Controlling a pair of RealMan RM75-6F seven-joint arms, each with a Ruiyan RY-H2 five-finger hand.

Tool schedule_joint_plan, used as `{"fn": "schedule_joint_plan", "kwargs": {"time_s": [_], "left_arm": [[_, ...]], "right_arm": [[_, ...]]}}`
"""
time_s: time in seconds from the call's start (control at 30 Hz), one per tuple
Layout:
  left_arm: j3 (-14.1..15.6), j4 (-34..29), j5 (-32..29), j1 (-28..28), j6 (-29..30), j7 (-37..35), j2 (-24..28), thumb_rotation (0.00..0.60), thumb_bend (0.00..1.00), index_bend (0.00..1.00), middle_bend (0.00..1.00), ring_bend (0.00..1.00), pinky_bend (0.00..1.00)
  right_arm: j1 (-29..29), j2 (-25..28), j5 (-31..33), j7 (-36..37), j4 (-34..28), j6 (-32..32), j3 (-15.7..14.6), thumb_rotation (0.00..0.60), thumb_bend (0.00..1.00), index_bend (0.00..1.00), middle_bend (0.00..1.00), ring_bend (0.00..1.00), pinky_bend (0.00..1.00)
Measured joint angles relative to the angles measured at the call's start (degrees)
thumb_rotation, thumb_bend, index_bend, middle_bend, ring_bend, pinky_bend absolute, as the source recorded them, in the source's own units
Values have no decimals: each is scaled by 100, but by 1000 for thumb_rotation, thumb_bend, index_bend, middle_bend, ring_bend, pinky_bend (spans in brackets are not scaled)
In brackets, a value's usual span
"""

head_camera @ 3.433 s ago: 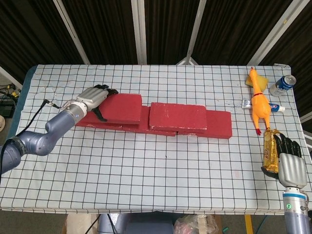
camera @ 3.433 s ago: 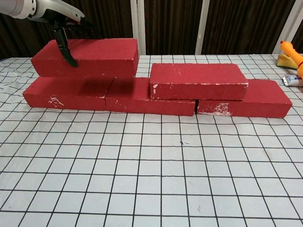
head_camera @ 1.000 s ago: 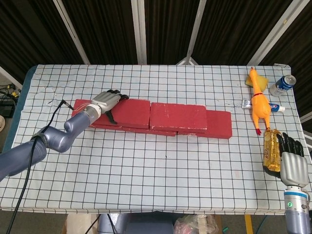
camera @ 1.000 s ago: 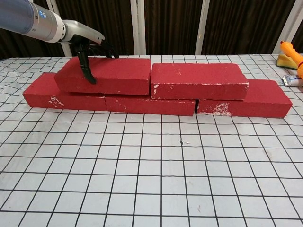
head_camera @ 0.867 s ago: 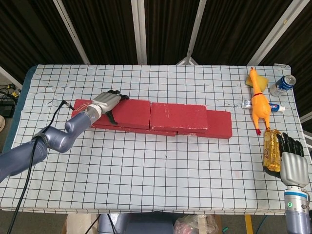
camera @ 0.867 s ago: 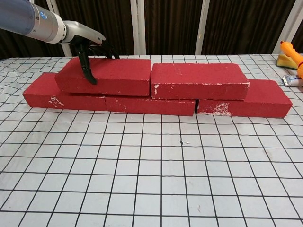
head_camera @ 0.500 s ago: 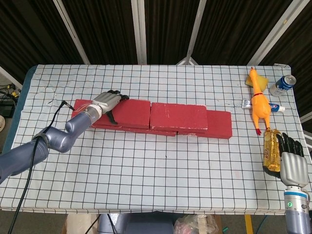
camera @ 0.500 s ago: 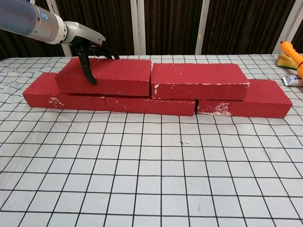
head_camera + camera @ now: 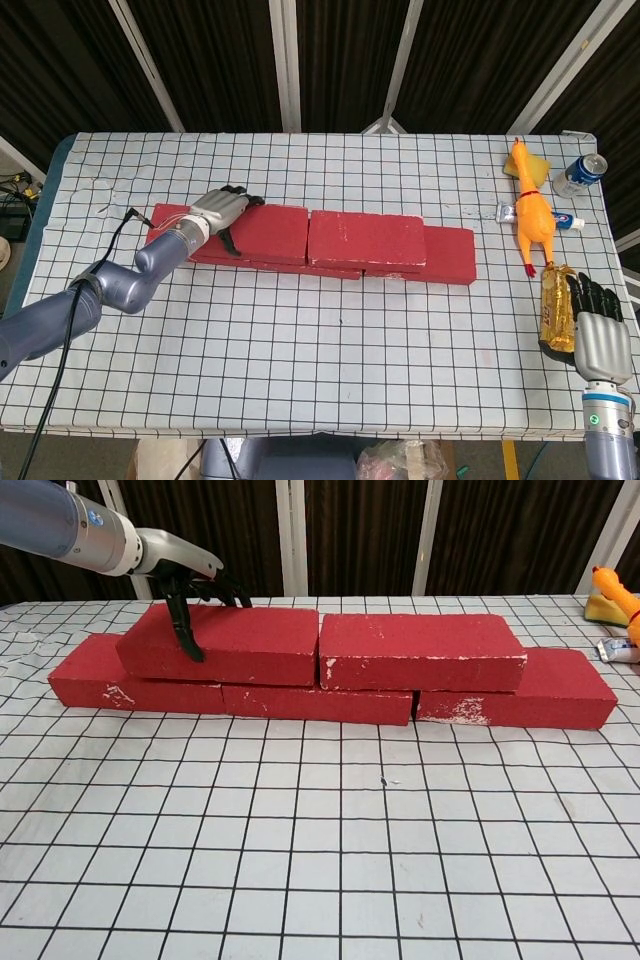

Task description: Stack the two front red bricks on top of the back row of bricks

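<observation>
Gripping the left upper brick (image 9: 225, 640) across its middle, the left hand (image 9: 190, 585) holds something stiff, probably light foam.

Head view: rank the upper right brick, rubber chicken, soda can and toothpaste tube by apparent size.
1. upper right brick, clearly largest.
2. rubber chicken, long and thin.
3. toothpaste tube and soda can: look alike; the chicken hides part of the tube, so no ranking between them.

Bright, even overhead light, soft short shadows under the bricks (image 9: 330, 670), sharp focus, dark backdrop.
</observation>
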Motion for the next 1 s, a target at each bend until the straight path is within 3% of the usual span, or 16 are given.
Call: {"fn": "schedule_joint_plan", "kwargs": {"time_s": [1.0], "left_arm": [[185, -55, -440, -173, 102, 177, -41, 600, 0, 147, 68, 0, 0]], "right_arm": [[2, 1, 28, -12, -8, 2, 7, 600, 162, 46, 0, 0, 0]]}}
